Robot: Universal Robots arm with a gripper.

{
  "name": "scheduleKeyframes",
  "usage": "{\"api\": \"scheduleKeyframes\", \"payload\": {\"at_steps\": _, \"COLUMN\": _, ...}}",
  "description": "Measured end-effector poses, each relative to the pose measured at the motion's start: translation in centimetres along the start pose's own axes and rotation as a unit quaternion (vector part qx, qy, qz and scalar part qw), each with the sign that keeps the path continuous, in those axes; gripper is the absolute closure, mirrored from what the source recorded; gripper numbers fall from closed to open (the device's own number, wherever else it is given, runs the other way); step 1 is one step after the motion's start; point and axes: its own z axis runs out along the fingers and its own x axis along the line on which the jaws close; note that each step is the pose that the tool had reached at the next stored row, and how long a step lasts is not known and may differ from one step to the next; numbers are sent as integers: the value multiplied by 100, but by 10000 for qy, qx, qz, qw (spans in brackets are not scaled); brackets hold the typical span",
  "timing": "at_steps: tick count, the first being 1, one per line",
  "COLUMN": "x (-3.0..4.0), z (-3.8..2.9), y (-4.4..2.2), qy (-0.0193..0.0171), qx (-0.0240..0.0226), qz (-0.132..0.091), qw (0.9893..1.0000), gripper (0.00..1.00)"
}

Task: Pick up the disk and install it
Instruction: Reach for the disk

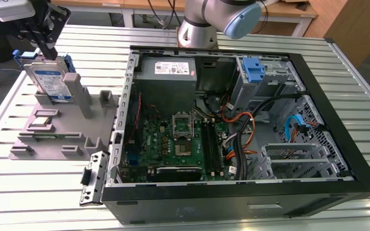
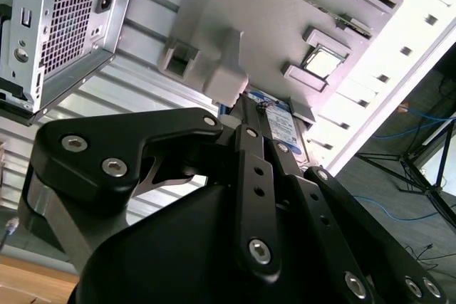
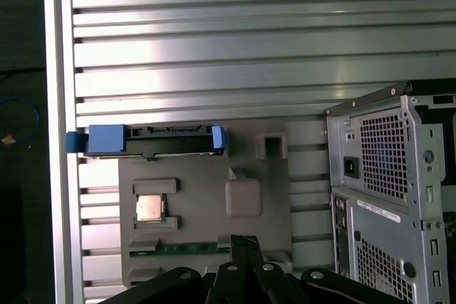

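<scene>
Currently one disk (image 1: 48, 82) is standing upright in one grey fixture (image 1: 56, 139) on the desk (image 1: 37, 192), at ten o'clock of one open computer case (image 1: 204, 202) in the exterior view. It is showing a silver body, a white-and-blue label and a blue carrier. One gripper (image 1: 47, 54) is hanging over its top edge, fingers (image 3: 249, 258) pressing together, holding nothing.

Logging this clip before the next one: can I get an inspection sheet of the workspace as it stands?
Surface: slatted metal table.
Job's things: disk upright in the grey fixture, outside the open computer case.
Clutter: lone blue bracket in the case's drive bay; power supply at the case's far wall.
Grippers: claw at the disk's top edge; shut and empty.
Cables: orange wires and blue cable inside the case.
Surroundings: wooden furniture beyond the table.
</scene>
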Motion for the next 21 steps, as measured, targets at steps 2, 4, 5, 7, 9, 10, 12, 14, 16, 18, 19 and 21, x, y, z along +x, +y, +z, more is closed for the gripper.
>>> {"api": "scheduleKeyframes", "payload": {"at_steps": 2, "x": 19, "z": 9, "y": 4, "qy": -1, "qx": -1, "qz": 0, "qw": 10000, "gripper": 90}}
{"api": "scheduleKeyframes", "payload": {"at_steps": 4, "x": 45, "z": 17, "y": 10, "qy": -1, "qx": 0, "qz": 0, "qw": 10000, "gripper": 90}}
{"api": "scheduleKeyframes", "payload": {"at_steps": 5, "x": 62, "z": 23, "y": 16, "qy": 0, "qx": 0, "qz": 0, "qw": 10000, "gripper": 90}}
{"api": "scheduleKeyframes", "payload": {"at_steps": 7, "x": 92, "z": 31, "y": 33, "qy": 0, "qx": 0, "qz": 1, "qw": 10000, "gripper": 90}}
{"api": "scheduleKeyframes", "payload": {"at_steps": 9, "x": 121, "z": 39, "y": 56, "qy": 0, "qx": 0, "qz": 2, "qw": 10000, "gripper": 90}}
{"api": "scheduleKeyframes", "payload": {"at_steps": 10, "x": 134, "z": 43, "y": 71, "qy": 0, "qx": 1, "qz": 3, "qw": 10000, "gripper": 90}}
{"api": "scheduleKeyframes", "payload": {"at_steps": 12, "x": 162, "z": 54, "y": 110, "qy": 0, "qx": 0, "qz": 5, "qw": 10000, "gripper": 90}}
{"api": "scheduleKeyframes", "payload": {"at_steps": 14, "x": 189, "z": 67, "y": 151, "qy": 0, "qx": 0, "qz": 6, "qw": 10000, "gripper": 90}}
{"api": "scheduleKeyframes", "payload": {"at_steps": 16, "x": 216, "z": 82, "y": 195, "qy": 0, "qx": 0, "qz": 7, "qw": 10000, "gripper": 90}}
{"api": "scheduleKeyframes", "payload": {"at_steps": 18, "x": 243, "z": 102, "y": 245, "qy": -1, "qx": 0, "qz": 8, "qw": 10000, "gripper": 90}}
{"api": "scheduleKeyframes", "payload": {"at_steps": 19, "x": 257, "z": 111, "y": 272, "qy": 0, "qx": 0, "qz": 7, "qw": 10000, "gripper": 90}}
{"api": "scheduleKeyframes", "payload": {"at_steps": 21, "x": 286, "z": 131, "y": 327, "qy": 0, "qx": 0, "qz": 7, "qw": 10000, "gripper": 90}}
